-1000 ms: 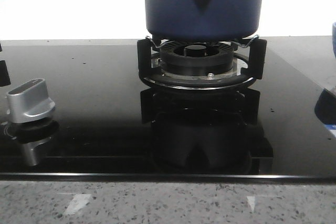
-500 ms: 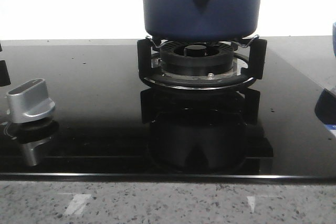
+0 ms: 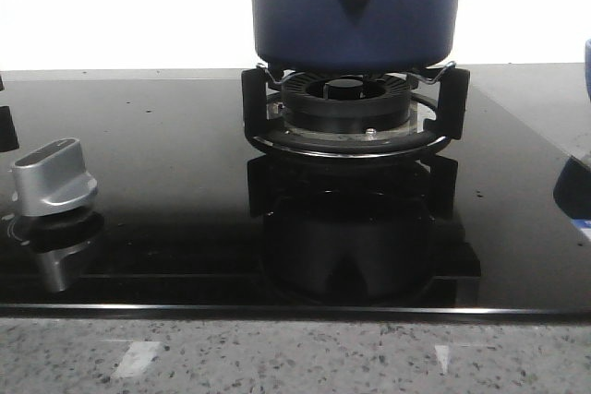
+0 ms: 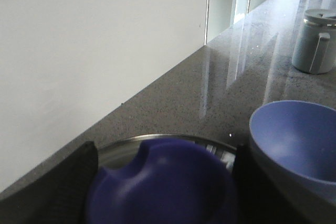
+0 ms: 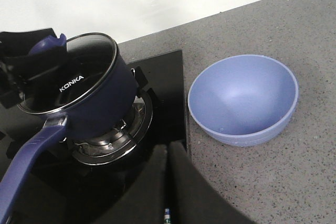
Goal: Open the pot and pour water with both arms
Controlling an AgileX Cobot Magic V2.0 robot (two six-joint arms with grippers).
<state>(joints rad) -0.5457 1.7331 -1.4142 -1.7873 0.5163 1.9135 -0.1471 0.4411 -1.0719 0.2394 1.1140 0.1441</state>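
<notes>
blurred blue knob [image 4: 160,182] between tool fingers [image 4: 58,190], blue bowl [image 4: 296,140] beside, grey mug [image 4: 315,43] beyond

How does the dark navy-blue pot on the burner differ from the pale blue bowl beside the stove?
The dark navy-blue pot sits on the burner, covered by a glass lid; the pale blue bowl rests on the grey speckled counter, open and empty. The pot has a long handle; the bowl has none. The pot is much darker. Both are round and blue.

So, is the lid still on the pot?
Yes, on. The glass lid sits on the pot, its blue knob between the left jaws.
</notes>
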